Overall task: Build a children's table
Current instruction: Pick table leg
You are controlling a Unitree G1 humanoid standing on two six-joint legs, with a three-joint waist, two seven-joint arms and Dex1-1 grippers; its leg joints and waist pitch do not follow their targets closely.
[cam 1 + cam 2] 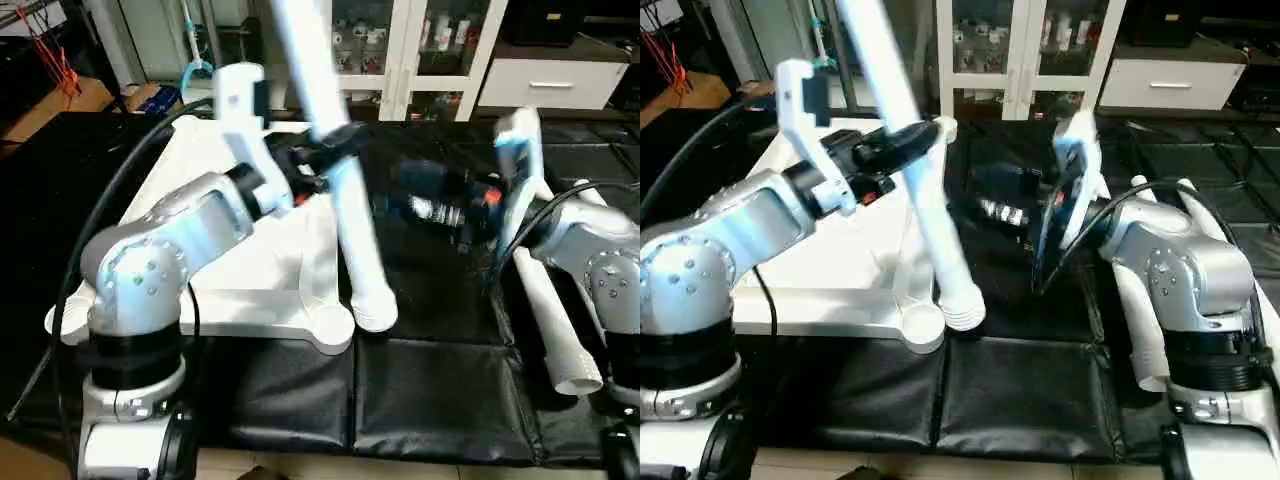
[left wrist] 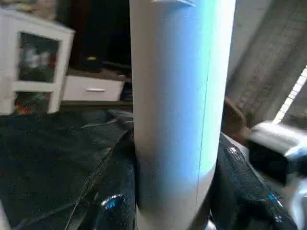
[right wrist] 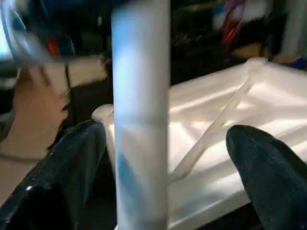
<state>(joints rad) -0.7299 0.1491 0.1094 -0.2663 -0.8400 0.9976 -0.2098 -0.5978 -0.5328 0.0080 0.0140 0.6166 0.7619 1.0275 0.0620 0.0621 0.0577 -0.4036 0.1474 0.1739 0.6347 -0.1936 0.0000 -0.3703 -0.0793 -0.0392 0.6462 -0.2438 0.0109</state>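
Note:
The white tabletop (image 1: 250, 270) lies upside down on the black mat, ribs up, with a round corner socket (image 1: 920, 325) at its near right corner. My left gripper (image 1: 325, 150) is shut on a long white leg (image 1: 350, 220), which is tilted. The leg's wide lower end (image 1: 960, 305) hangs in the air. In the left wrist view black fingers (image 2: 112, 191) press the leg (image 2: 177, 105) from both sides. My right gripper (image 1: 440, 205) hovers open to the right of the leg, its fingers (image 3: 268, 167) wide apart and not touching it.
A second white leg (image 1: 555, 330) lies on the mat under my right forearm. A white glass-door cabinet (image 1: 1030, 50) stands behind the mat. Black cables run along both arms. The mat's near front strip (image 1: 420, 400) is bare.

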